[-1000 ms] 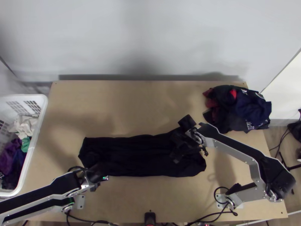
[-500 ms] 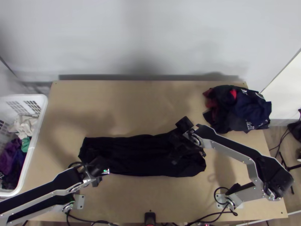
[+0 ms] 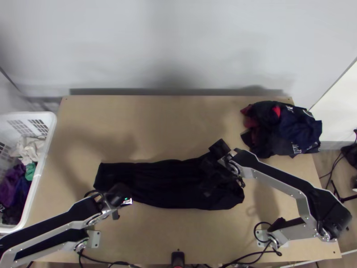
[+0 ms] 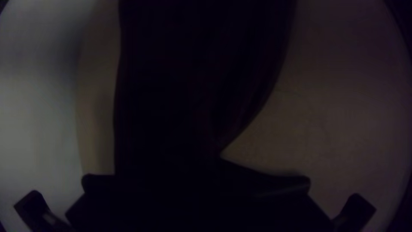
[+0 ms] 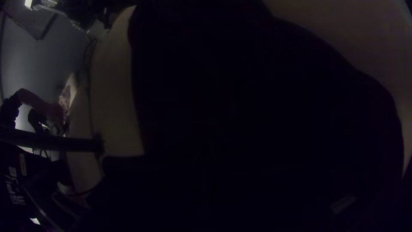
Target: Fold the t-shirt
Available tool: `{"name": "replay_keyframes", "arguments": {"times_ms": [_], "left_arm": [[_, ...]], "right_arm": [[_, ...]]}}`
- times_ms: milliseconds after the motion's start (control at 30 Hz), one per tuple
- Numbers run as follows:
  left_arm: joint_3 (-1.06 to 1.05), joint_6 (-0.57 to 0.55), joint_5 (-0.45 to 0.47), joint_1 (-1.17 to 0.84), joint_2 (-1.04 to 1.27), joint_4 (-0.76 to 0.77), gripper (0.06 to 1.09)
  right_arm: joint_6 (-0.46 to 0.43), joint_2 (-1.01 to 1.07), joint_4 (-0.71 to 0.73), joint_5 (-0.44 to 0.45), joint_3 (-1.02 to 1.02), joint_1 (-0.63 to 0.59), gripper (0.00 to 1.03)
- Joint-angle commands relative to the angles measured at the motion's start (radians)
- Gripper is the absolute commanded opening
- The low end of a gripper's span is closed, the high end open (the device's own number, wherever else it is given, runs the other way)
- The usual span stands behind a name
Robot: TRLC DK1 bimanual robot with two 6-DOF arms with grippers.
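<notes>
The left claw (image 3: pixel 126 200) is closed on the near left part of the black cloth t-shirt (image 3: pixel 169 187), which runs from it across the light wooden counter (image 3: pixel 156 127) to beneath the right claw (image 3: pixel 208 186). Whether the right claw is open or closed cannot be told (black against black, after all). The shirt lies in a long, narrow band, one edge curving in towards the left claw. Beyond the right claw and off to its right sits a heap of dark blue and red clothes (image 3: pixel 292 129); well left of the left claw stands a white plastic basket (image 3: pixel 48 147) of mixed clothes.
</notes>
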Motion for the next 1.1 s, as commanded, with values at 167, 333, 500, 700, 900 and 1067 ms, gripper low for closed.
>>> {"name": "replay_keyframes", "arguments": {"times_ms": [167,333,500,700,900,1067], "left_arm": [[-0.006,0.165,-0.018,0.015,-0.387,-0.041,0.1],[0.054,0.436,0.019,-0.002,-0.609,0.019,0.1],[0.103,0.521,0.137,0.004,-0.577,0.094,0.1],[0.136,0.507,0.215,-0.096,-0.424,0.226,0.1],[0.199,0.582,0.358,-0.109,-0.215,0.399,0.1],[0.332,0.646,0.478,-0.047,-0.014,0.483,0.1]], "right_arm": [[0.015,0.043,0.027,-0.002,-0.006,-0.013,0.03],[0.026,0.094,0.041,-0.002,-0.012,-0.003,0.03],[0.046,0.111,0.058,-0.004,0.0,0.002,0.03],[0.064,0.065,0.043,-0.033,0.009,0.022,0.03],[0.101,-0.098,-0.002,-0.103,0.028,-0.033,0.03],[0.044,-0.302,-0.111,-0.113,0.055,-0.194,0.03]]}}
